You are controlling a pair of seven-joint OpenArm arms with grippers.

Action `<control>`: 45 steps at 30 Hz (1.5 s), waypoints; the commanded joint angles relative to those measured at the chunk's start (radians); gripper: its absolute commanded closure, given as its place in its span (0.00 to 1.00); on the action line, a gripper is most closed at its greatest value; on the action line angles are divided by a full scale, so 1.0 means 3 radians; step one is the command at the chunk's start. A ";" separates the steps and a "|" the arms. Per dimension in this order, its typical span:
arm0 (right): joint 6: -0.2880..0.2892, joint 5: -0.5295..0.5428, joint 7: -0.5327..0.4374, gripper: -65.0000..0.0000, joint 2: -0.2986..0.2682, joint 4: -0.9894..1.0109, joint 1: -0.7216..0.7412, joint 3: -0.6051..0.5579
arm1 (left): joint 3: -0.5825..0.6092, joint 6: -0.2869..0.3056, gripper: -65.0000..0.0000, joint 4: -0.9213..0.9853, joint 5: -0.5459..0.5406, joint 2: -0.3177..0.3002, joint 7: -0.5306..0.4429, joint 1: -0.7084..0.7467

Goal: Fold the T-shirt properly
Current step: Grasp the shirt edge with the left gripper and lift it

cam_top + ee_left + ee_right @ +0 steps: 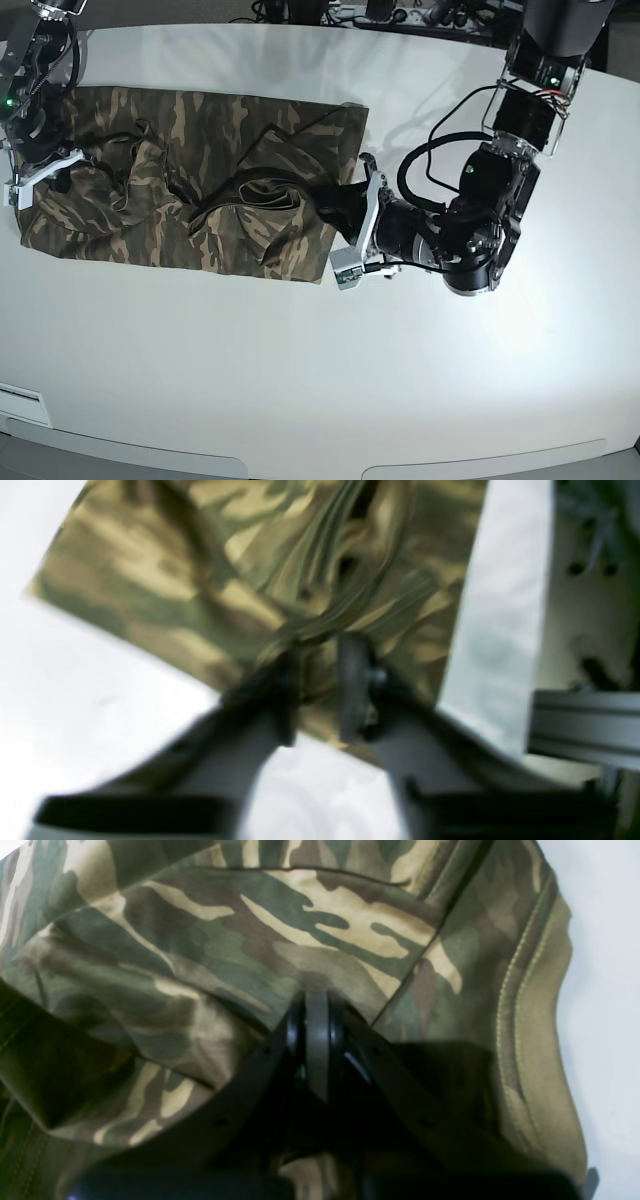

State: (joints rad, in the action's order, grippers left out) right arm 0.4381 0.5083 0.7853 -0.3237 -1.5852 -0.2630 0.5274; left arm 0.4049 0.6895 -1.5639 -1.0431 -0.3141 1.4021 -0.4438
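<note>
White table (300,380), T-shirt (200,190) pinched in both hands, seen wrist-close and in the base view.

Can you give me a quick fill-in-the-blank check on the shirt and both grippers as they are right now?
1. The T-shirt carries a ____ print.
2. The right gripper has its jaws ____ on the cloth.
3. In the base view, the left gripper is at the shirt's ____ edge.
4. The shirt lies on a ____ table.

Missing words: camouflage; shut; right; white
</note>
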 commanded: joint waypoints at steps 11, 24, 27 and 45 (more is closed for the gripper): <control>0.0031 -0.0022 0.0148 1.00 -0.0020 -0.0004 0.0048 -0.0013 | 0.0099 0.0029 0.43 -0.0055 0.0006 -0.0300 -0.0192 -0.0156; 0.0027 -0.0023 0.0150 1.00 -0.0020 -0.0004 0.0100 -0.0013 | 0.0610 0.0029 0.67 -0.0055 0.0832 -0.0299 -0.1027 -0.0148; 0.0027 -0.0024 0.0151 1.00 -0.0020 -0.0004 0.0100 -0.0013 | 0.0610 0.0029 0.93 -0.0055 0.0832 -0.0296 -0.1174 -0.0137; 0.0027 -0.0024 0.0150 1.00 -0.0020 -0.0004 0.0102 -0.0013 | 0.0610 0.0029 1.00 -0.0055 -0.0603 -0.0093 -0.0675 -0.0137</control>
State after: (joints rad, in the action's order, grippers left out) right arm 0.4412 0.5056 0.8047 -0.3206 -1.5833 -0.2344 0.5255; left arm 0.5953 0.6895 -1.5639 -1.2018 -0.3447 1.2160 -0.4603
